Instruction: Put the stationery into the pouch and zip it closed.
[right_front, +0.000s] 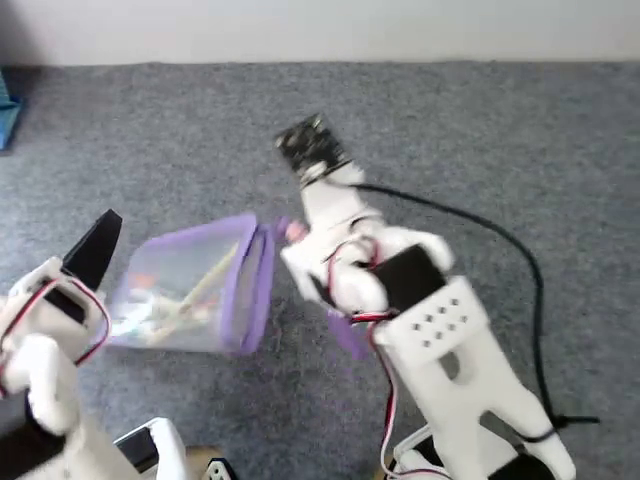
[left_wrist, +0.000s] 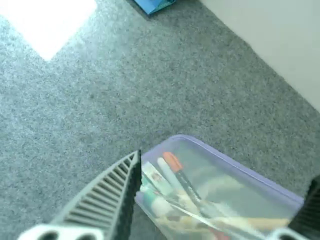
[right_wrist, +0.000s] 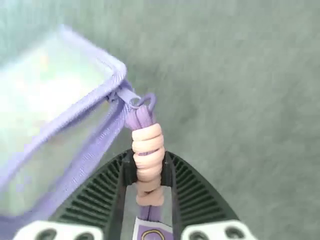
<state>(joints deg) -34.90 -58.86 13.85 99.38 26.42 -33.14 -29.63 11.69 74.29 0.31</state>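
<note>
The clear pouch with purple trim is held up off the grey carpet at its zip edge, which is turned toward the right arm. Pens and other stationery lie inside it. My right gripper is shut on the pink beaded zip pull at the pouch's corner, seen in the high view beside the purple edge. My left gripper stands wide open beside the pouch's far end, not touching it. In the high view its black finger rises just left of the pouch.
A black cable curves over the carpet to the right of the right arm. A blue object sits at the far left edge by the pale wall. Open carpet lies behind the pouch.
</note>
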